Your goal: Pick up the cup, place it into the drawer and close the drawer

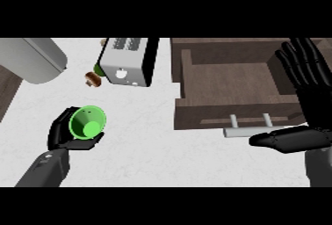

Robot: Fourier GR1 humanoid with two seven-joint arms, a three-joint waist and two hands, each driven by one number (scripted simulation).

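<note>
Now: cup held at left, open drawer well to its right

Head view. The left hand sits low at the left over the surface, its fingers curled round the cup from below and from the side. The cup is bright green, smooth and round, and tapers to a small base. It is tipped so that its mouth faces up toward the view, so its long axis runs nearly along the line of sight.

The drawer lies to the cup's right and a little farther from the robot, well apart from it. It is pulled open: a dark brown wood-grained box with a bare floor and a pale metal bar handle on its front. By my reading, the carry has to go rightward across the pale, faintly mottled surface and over the drawer's front wall.

The right hand rests at the right edge, just beside the drawer, with its fingers straight and spread. It is the nearer hand to the handle.

A boxy metal toaster stands beyond the cup.
</note>
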